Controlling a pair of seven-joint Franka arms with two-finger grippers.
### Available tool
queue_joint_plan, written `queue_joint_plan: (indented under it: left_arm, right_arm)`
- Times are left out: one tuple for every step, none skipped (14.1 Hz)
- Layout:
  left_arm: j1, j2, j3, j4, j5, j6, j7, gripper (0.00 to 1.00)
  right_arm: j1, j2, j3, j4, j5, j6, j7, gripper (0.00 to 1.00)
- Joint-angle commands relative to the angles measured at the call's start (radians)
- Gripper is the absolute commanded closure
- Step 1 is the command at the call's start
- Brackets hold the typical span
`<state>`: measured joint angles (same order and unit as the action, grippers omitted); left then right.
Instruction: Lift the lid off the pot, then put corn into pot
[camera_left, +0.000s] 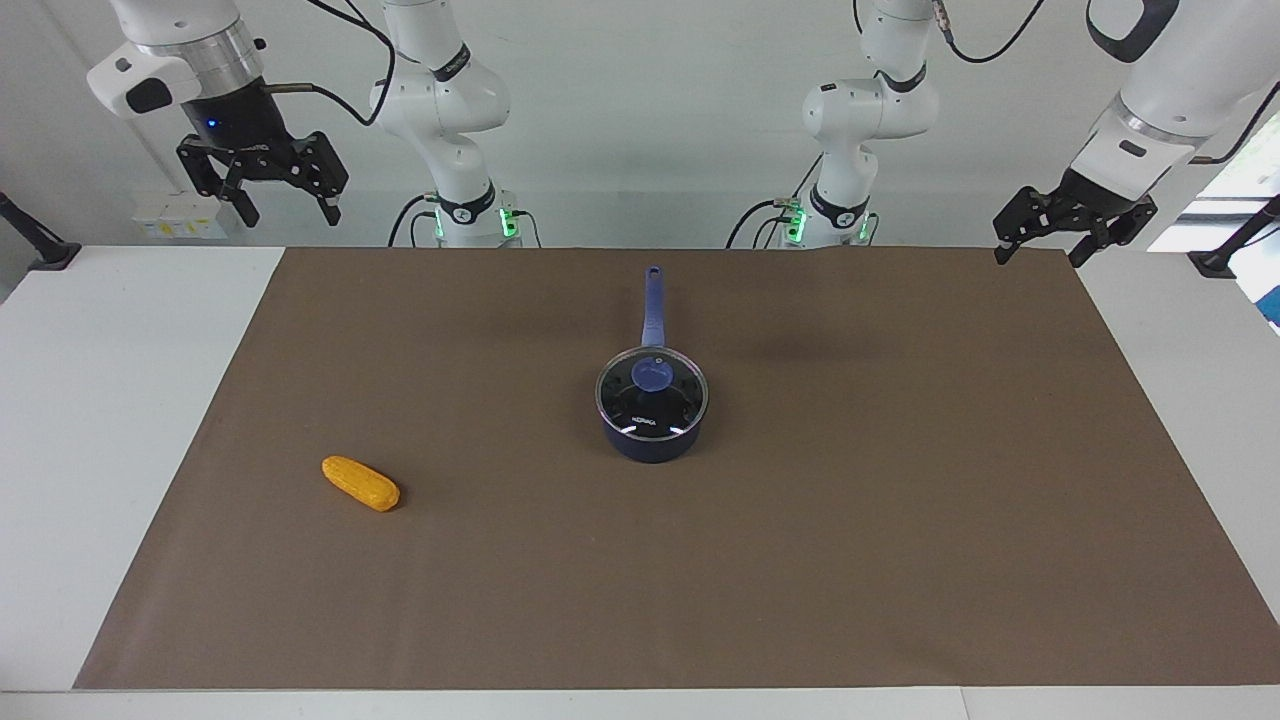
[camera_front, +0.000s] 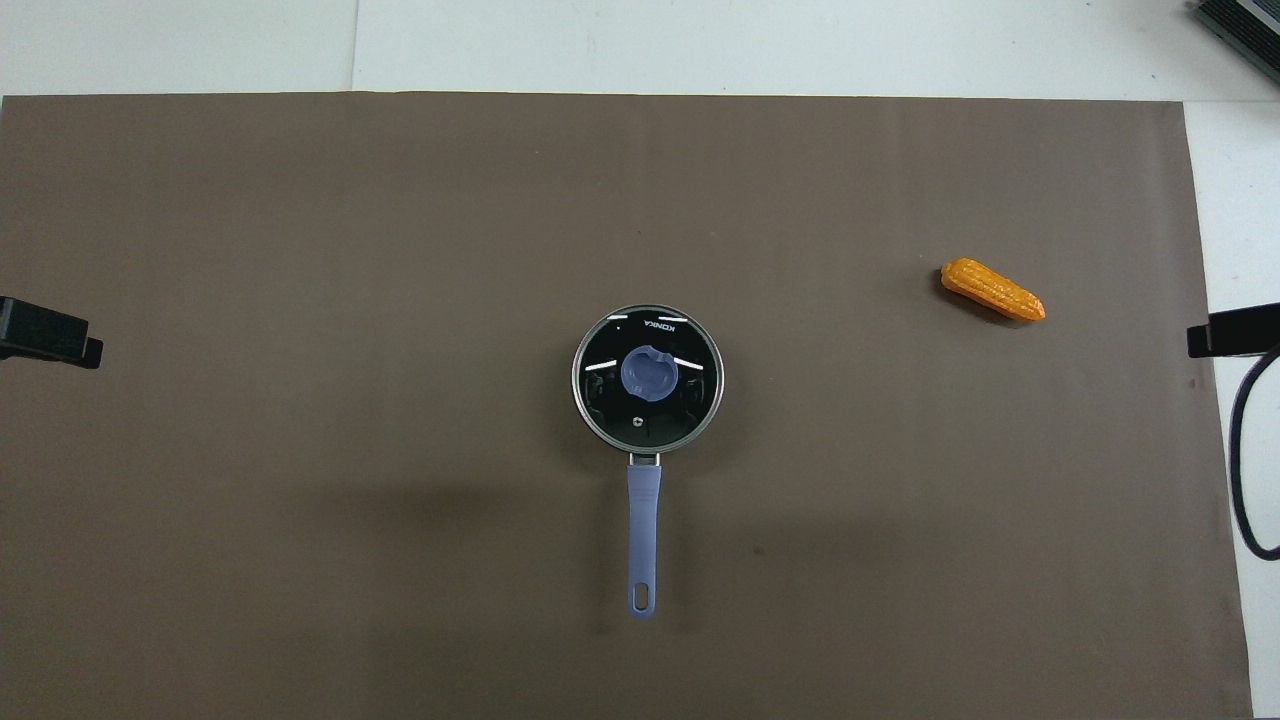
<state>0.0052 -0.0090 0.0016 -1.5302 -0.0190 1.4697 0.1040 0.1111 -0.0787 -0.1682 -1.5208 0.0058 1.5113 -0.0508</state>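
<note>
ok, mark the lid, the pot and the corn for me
lid (camera_left: 651, 376): facing view, on the blue knob at its centre.
pot (camera_left: 652, 303): facing view, midway along its long handle, which points toward the robots.
corn (camera_front: 992, 289): overhead view, on the middle of the cob.

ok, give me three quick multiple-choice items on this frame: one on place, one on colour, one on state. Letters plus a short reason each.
1. Where is the corn?
A. In the pot
B. On the mat toward the right arm's end
C. On the lid

2. What colour is the lid's knob?
A. Blue
B. Red
C. Green

3. What state is the pot in?
A. Open
B. Tipped over
C. Covered by the lid

Answers:
1 B, the corn lies alone on the brown mat, apart from the pot.
2 A, the knob at the lid's centre is blue.
3 C, the lid sits on the upright pot.
</note>
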Motion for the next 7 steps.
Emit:
queue_joint_plan:
  left_arm:
    - [-0.005, 0.007, -0.003, 0.015, 0.017, -0.006, 0.002, 0.00]
    - [-0.010, 0.004, -0.006, 0.003, 0.018, 0.000, 0.008, 0.00]
    - [-0.020, 0.001, -0.008, -0.016, 0.018, 0.012, 0.008, 0.00]
    - [-0.033, 0.000, -0.008, -0.034, 0.018, 0.024, 0.008, 0.00]
    - [-0.050, -0.003, -0.008, -0.051, 0.018, 0.035, 0.003, 0.00]
    - [-0.063, -0.005, -0.008, -0.070, 0.018, 0.047, 0.003, 0.00]
    - [-0.076, -0.005, -0.009, -0.088, 0.018, 0.069, 0.002, 0.00]
  right_arm:
    - [-0.007, -0.010, 0.003, -0.016, -0.010, 0.013, -0.024, 0.00]
    - [-0.005, -0.010, 0.003, -0.016, -0.007, 0.013, -0.024, 0.00]
    - [-0.005, -0.010, 0.003, -0.016, -0.004, 0.013, -0.024, 0.00]
    - [-0.005, -0.010, 0.003, -0.016, -0.003, 0.013, -0.024, 0.00]
    - [-0.005, -0.010, 0.003, -0.016, -0.003, 0.013, -0.024, 0.00]
    - [-0.005, -0.010, 0.003, -0.016, -0.003, 0.013, -0.024, 0.00]
    - [-0.005, -0.010, 0.003, -0.016, -0.003, 0.013, -0.024, 0.00]
